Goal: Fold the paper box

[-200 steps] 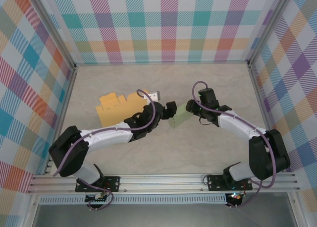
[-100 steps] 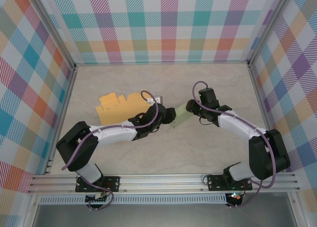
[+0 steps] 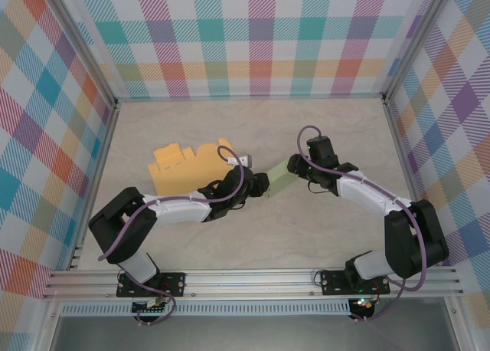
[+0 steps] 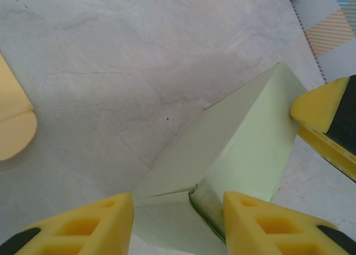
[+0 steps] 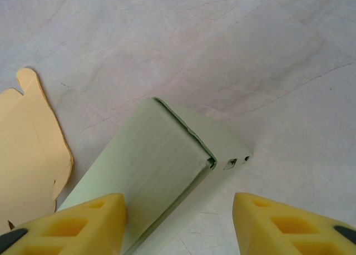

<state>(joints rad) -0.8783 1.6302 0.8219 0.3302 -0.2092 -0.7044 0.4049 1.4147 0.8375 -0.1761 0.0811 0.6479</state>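
Marbled tabletop is stretching between plaid walls, with the pale green paper box lying near its centre. The right gripper is clamping the box's 2 o'clock end. The left gripper is straddling its 8 o'clock end, fingers touching or nearly so; I cannot tell whether it is gripping. A flat yellow box blank is lying at the box's 9 o'clock.

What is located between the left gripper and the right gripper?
The pale green paper box spans the stretch from the left gripper to the right gripper, as the top external view shows.
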